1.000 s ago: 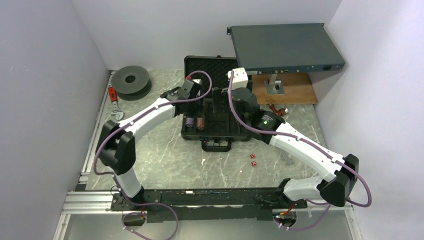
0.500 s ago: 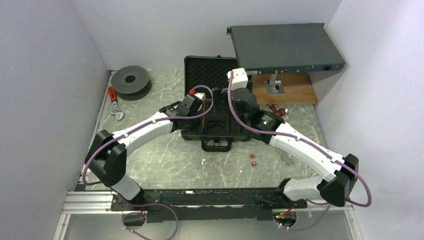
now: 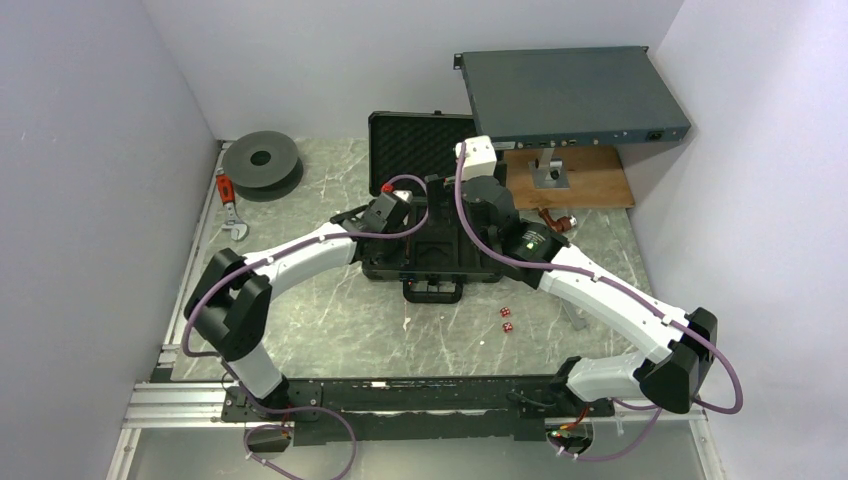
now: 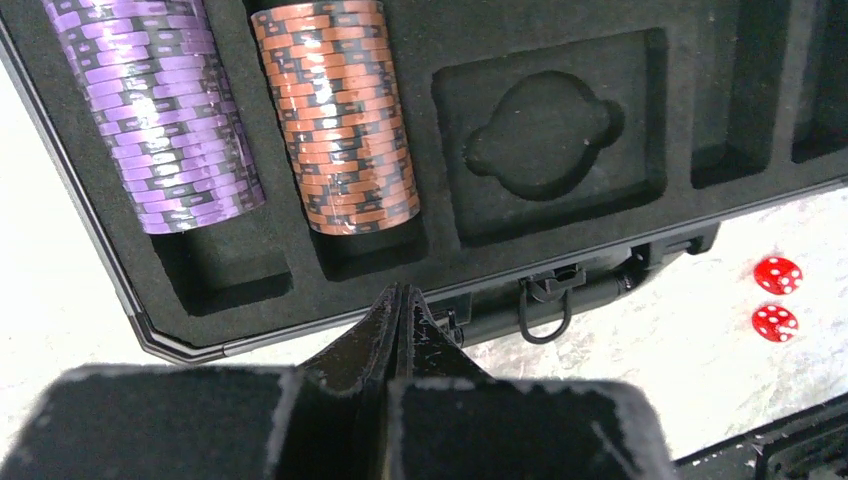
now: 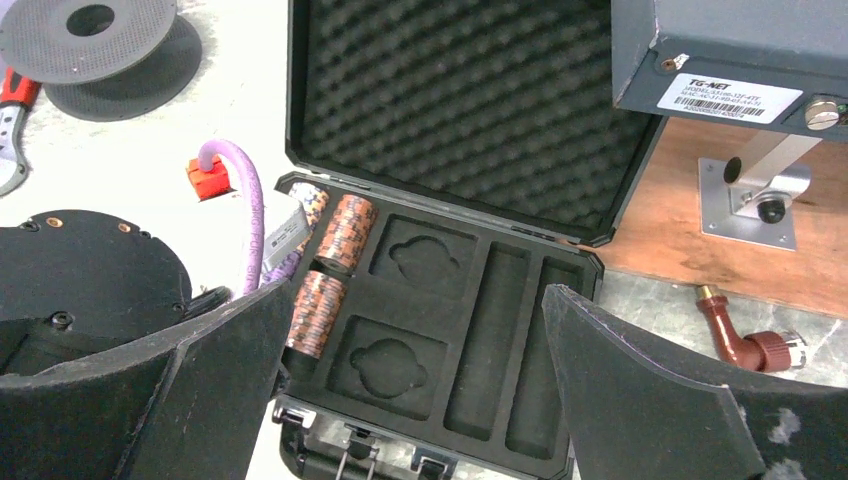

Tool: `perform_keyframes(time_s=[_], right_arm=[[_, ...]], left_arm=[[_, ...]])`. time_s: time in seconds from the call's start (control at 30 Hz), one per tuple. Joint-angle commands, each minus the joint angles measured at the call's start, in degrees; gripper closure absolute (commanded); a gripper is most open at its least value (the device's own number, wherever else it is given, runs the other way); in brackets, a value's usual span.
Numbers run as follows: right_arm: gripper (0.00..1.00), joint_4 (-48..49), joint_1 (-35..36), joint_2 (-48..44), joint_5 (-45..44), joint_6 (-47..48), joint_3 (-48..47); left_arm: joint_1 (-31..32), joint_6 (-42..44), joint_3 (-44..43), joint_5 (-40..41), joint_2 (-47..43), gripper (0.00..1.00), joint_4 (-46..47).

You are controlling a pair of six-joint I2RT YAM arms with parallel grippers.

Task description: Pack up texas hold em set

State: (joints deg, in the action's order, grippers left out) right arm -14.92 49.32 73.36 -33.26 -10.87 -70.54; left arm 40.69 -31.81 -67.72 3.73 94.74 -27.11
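- Presently the case (image 3: 432,255) lies open at the middle of the table (image 3: 330,320). Its foam-lined lid (image 5: 470,100) stands upright on the far side and its slotted tray (image 5: 462,300) faces up.
- Stowed: the purple chips (image 4: 160,110) and the brown chips (image 4: 335,110) lie in adjoining slots at the left end of the tray. My right wrist view shows a second brown stack (image 5: 353,230) in the far row.
- Unfilled: the two shaped pockets (image 5: 425,260) and the two long slots (image 5: 490,330) on the right of the tray hold nothing.
- Not yet packed: two red dice (image 3: 506,318) lie on the table, near and to the right of the case and apart from it.
- My left gripper (image 4: 398,300) has its fingers pressed together on nothing. It hangs over the near rim of the case, just near of the brown chips.
- My right gripper (image 5: 417,290) has its fingers spread wide and carries nothing. It hangs above the middle of the tray.
- Judged progress: partway. The chips in view are seated, while the dice are left to place, the lid to lower and the latch (image 4: 545,295) on the near wall to fasten.
- I cannot tell whether other pieces belong in the empty slots.
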Motion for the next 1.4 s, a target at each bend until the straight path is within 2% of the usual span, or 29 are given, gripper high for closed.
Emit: perform_keyframes(time_s=[0.0, 0.67, 1.17, 1.27, 1.37], right_arm=[[0.00, 3.1, 0.5, -1.0, -0.1, 0.7, 0.3], [0.00, 3.7, 0.8, -0.8, -0.3, 1.4, 0.6], [0.00, 4.1, 1.0, -0.9, -0.6, 2.0, 0.9], [0.00, 4.0, 1.0, -0.8, -0.7, 2.0, 0.8], [0.00, 3.6, 1.0, -0.8, -0.8, 1.7, 0.5]], left_arm=[[0.4, -1.0, -1.7, 2.1, 1.3, 0.98, 0.6], [0.0, -0.2, -5.2, 9.7, 7.0, 1.00, 2.4], [-2.6, 1.7, -10.6, 9.7, 10.6, 1.00, 4.5], [-2.6, 1.9, -9.1, 8.3, 9.0, 0.97, 5.2], [-2.6, 1.9, -6.5, 7.1, 6.3, 0.89, 5.4]])
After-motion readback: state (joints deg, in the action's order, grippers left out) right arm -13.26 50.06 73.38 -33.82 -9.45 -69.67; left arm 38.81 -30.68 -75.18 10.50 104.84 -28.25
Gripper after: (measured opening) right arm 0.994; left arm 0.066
